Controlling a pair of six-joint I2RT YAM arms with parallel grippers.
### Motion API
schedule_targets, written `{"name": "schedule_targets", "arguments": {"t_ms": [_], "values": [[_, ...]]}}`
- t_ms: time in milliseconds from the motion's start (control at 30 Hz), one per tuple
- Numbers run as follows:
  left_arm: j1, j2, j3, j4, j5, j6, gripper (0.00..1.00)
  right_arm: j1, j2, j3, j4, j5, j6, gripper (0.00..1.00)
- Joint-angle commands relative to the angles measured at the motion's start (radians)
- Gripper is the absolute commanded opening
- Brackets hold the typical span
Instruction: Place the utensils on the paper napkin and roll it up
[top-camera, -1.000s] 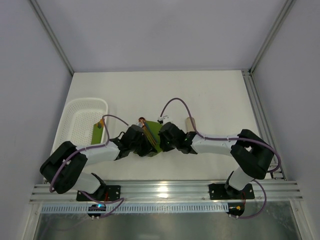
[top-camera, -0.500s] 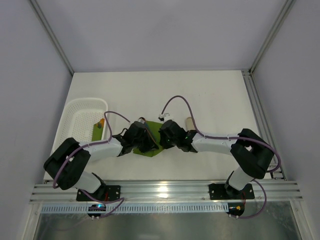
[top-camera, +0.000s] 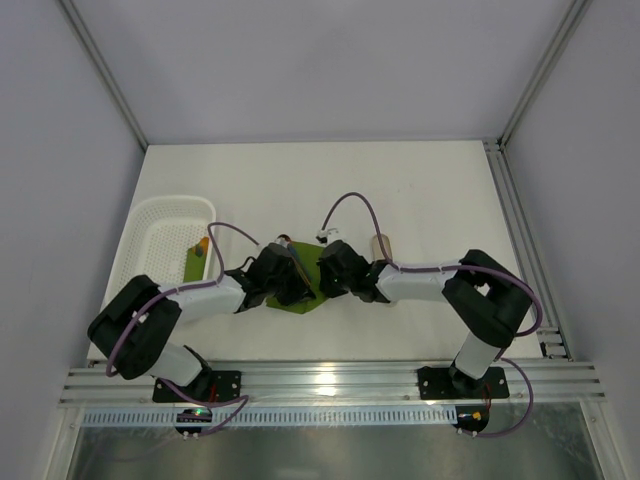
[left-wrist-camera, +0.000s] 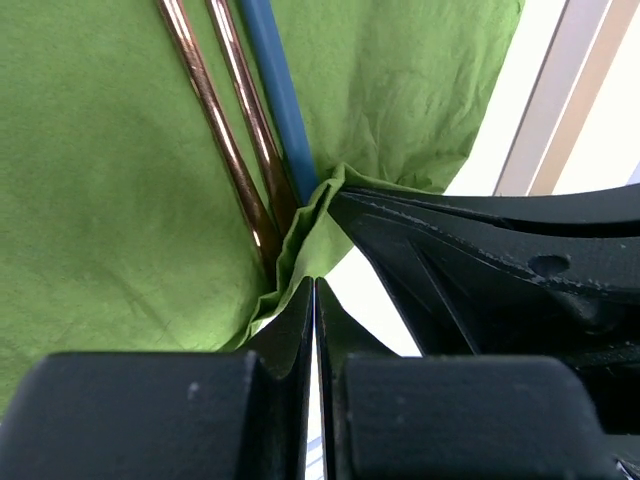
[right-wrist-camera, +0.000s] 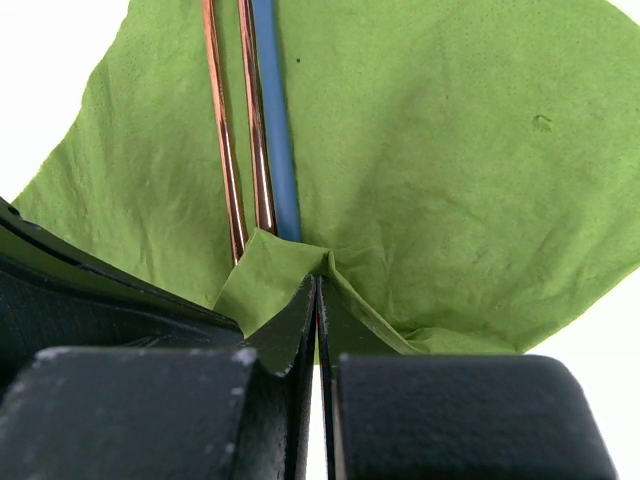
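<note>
The olive-green paper napkin (top-camera: 305, 301) lies on the table between the two arms. On it, side by side, lie two copper-brown utensils (left-wrist-camera: 215, 130) (right-wrist-camera: 222, 130) and a slim blue stick (left-wrist-camera: 283, 110). Mostly their handles show. My left gripper (left-wrist-camera: 315, 282) (top-camera: 297, 286) is shut, pinching the napkin's near edge, which is folded up over the handle ends. My right gripper (right-wrist-camera: 320, 280) (top-camera: 323, 280) is shut on a raised peak of the same edge, close beside the left one. The heads of the utensils are mostly out of view.
A white mesh basket (top-camera: 160, 235) stands at the left with a small green and orange item (top-camera: 200, 252) against its right wall. A pale beige oblong piece (top-camera: 381, 245) lies just right of the right wrist. An aluminium rail (top-camera: 512, 215) runs along the table's right side.
Both grippers have edged away from the bases and closer together over the napkin. The napkin's near edge now stands folded over the handle ends. The right arm's elbow has swung inward.
</note>
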Motion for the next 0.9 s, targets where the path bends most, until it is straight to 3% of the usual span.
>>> {"name": "schedule_targets", "arguments": {"t_ms": [0,500,767,867], "values": [[-0.003,-0.001,0.015,-0.015,-0.047,0.026,0.00,-0.002,-0.011,-0.012,0.048,0.002,0.009,0.04],[-0.003,-0.245,0.034,-0.285,-0.213,0.139,0.00,0.048,-0.007,-0.054,0.061,0.025,0.255,0.04],[-0.001,-0.326,0.017,-0.345,-0.190,0.170,0.01,0.092,0.007,-0.110,0.205,-0.021,0.398,0.04],[-0.001,-0.315,-0.005,-0.308,-0.159,0.158,0.01,0.100,0.015,-0.094,0.188,-0.018,0.397,0.04]]}}
